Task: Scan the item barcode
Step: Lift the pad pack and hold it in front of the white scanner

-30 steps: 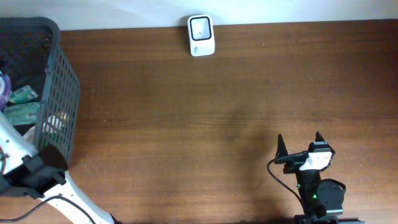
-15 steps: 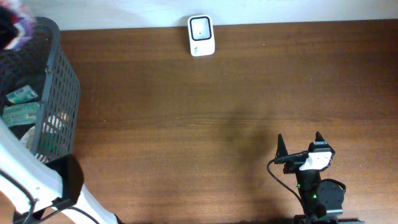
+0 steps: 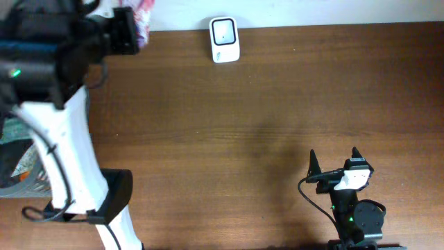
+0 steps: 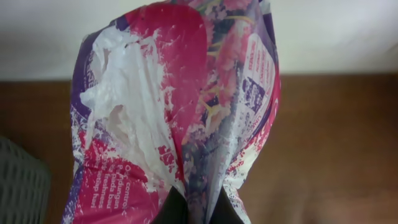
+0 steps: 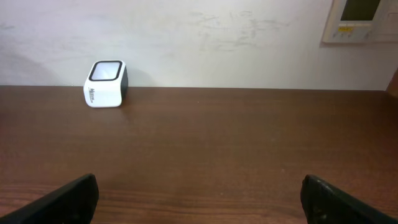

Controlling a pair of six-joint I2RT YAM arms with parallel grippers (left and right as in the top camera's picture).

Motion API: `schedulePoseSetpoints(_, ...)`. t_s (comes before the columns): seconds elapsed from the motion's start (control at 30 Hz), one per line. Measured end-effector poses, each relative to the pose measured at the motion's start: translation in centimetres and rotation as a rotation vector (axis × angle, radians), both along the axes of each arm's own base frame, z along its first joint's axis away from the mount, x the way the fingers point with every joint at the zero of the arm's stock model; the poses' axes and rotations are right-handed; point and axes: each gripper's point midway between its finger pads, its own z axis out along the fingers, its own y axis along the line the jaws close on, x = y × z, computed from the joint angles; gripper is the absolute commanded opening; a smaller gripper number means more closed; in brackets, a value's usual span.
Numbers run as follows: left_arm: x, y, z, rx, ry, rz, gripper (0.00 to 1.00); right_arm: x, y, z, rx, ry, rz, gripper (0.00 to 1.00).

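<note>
**Left pincer clamped on a pink-and-purple packet, up by the table's far edge**

The left gripper (image 3: 135, 26) is fully closed, its dark fingers pinching the lower edge of a crinkled pink, purple and white packet (image 4: 180, 106). The packet stands up from the jaws and fills most of the left wrist view. No barcode can be made out on the side that shows.

Below and to the left of this pincer, a corner of the grey mesh basket (image 4: 18, 186) shows. In the overhead view the left arm hides most of the basket. Only a strip at the left edge is visible, with green packets (image 3: 8, 130) lying inside.

To the pincer's right, apart from it, the white scanner (image 3: 225, 39) sits on the brown table (image 3: 277, 104) at its far edge, window facing up.

Well apart, at the table's near right, the right gripper (image 3: 334, 164) has its jaws spread wide and holds nothing. It faces across the table toward the scanner.
</note>
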Motion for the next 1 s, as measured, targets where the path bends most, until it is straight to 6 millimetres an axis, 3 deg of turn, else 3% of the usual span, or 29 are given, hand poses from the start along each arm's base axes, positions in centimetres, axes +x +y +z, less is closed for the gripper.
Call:
schedulePoseSetpoints(0.27,1.7,-2.5,-8.6,0.147,0.254,-0.071,0.0,0.0,0.0,0.0,0.001,0.0,0.0,0.98)
schedulePoseSetpoints(0.47,3.2,-7.1,-16.6,0.221,0.397,-0.191,0.0,0.0,0.0,0.0,0.0,0.0,0.0,0.98)
schedulePoseSetpoints(0.6,4.0,-9.5,-20.5,0.233,0.425,-0.225,0.0,0.0,0.0,0.0,0.0,0.0,0.0,0.98)
schedulePoseSetpoints(0.63,3.9,-10.3,-22.5,0.231,0.454,-0.225,0.0,0.0,0.0,0.0,0.0,0.0,0.0,0.98)
schedulePoseSetpoints(0.9,4.3,-11.0,-31.3,0.102,0.559,-0.016,0.0,0.0,0.0,0.0,0.0,0.0,0.0,0.98)
schedulePoseSetpoints(1.0,3.7,-10.8,-33.4,0.078,0.595,0.038,0.01,0.0,0.0,0.0,0.0,0.0,0.0,0.98)
